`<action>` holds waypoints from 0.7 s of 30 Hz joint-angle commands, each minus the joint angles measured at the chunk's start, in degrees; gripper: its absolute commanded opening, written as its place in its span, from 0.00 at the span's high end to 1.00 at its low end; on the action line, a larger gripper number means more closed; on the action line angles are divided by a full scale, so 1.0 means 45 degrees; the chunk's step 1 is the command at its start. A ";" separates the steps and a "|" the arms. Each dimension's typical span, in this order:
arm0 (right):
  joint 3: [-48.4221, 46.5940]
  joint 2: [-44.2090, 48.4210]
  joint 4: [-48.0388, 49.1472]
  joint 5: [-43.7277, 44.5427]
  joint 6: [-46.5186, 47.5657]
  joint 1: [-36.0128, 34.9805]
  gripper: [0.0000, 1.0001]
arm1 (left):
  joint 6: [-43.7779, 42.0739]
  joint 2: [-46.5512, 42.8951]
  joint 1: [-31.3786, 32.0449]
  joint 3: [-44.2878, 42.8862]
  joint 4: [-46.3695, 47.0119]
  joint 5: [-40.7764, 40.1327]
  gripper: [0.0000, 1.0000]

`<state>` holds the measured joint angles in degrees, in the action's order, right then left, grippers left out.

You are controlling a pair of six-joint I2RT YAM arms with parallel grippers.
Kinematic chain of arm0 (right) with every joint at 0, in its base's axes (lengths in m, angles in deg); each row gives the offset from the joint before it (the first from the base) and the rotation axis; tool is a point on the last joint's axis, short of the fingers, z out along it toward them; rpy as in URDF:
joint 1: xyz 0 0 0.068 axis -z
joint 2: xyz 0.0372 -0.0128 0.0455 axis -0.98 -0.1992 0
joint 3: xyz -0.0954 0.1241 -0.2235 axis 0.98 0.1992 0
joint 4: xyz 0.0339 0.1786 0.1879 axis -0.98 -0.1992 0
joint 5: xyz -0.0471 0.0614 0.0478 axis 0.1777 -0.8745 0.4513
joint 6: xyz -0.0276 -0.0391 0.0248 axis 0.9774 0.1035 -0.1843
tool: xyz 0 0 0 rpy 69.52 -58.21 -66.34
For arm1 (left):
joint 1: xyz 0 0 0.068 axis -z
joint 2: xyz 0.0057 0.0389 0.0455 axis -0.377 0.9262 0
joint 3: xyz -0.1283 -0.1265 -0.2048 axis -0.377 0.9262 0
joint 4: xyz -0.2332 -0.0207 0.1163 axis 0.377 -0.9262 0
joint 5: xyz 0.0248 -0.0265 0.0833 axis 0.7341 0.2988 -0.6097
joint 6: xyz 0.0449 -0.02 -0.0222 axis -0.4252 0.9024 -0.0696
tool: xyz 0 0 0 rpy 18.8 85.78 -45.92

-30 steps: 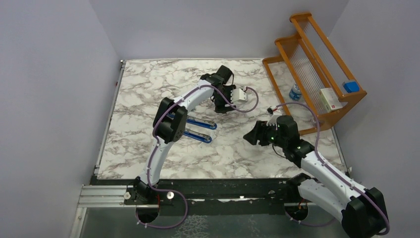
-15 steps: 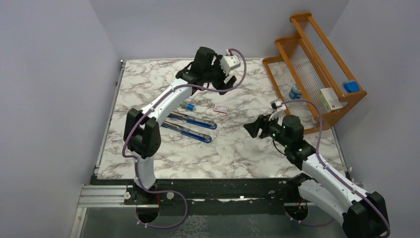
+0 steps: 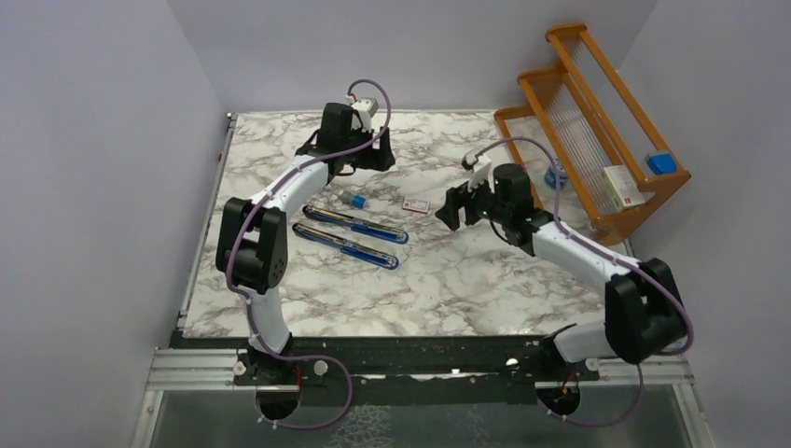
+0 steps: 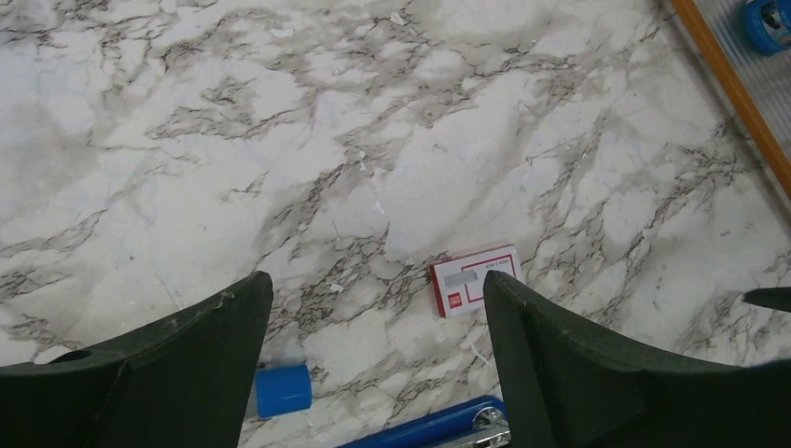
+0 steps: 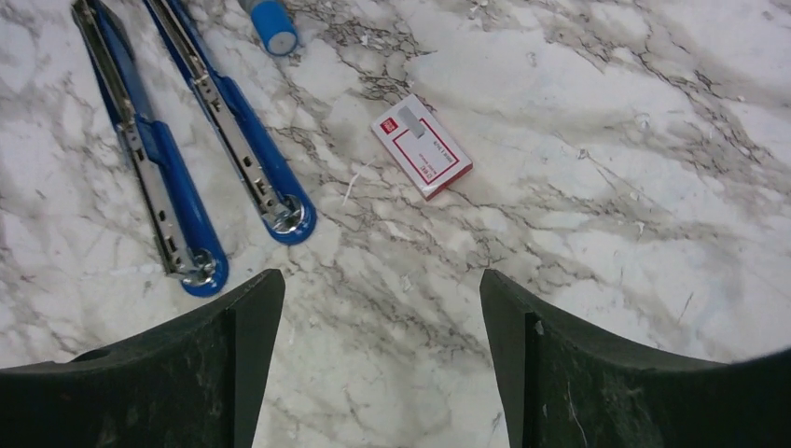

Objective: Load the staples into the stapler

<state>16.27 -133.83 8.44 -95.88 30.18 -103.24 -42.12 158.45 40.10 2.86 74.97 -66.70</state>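
White flat box of staples with a pink-red label lies on the marble table, just right of your opened blue metal stapler. Left gripper hovers farther back, right gripper just right of the box; both jaws stand released

Bystanders on the marble surface
A small blue-capped cylinder lies on its side toward the back. A wooden rack stands at the right edge, carrying a white box and a blue block, with a blue-topped bottle behind its lower rail.
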 commanded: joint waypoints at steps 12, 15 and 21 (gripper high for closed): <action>-0.6793 -0.7948 -0.2672 -0.2942 0.5956 0.0047 0.13 | 0.2303 -0.1136 0.0262 0.0579 0.0751 -0.0454 0.06; -0.7895 -0.9077 -0.3384 -0.3409 0.6486 0.0047 0.12 | 0.2314 -0.1056 0.0258 0.0605 0.0618 -0.0150 0.07; -0.9115 -1.0334 -0.4112 -0.3582 0.7028 0.0039 0.12 | 0.2450 -0.1039 0.0254 0.0752 0.0526 -0.0292 0.07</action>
<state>-21.93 -177.57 -5.76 -109.11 58.11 -103.24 -32.50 155.39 41.29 5.44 77.20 -67.90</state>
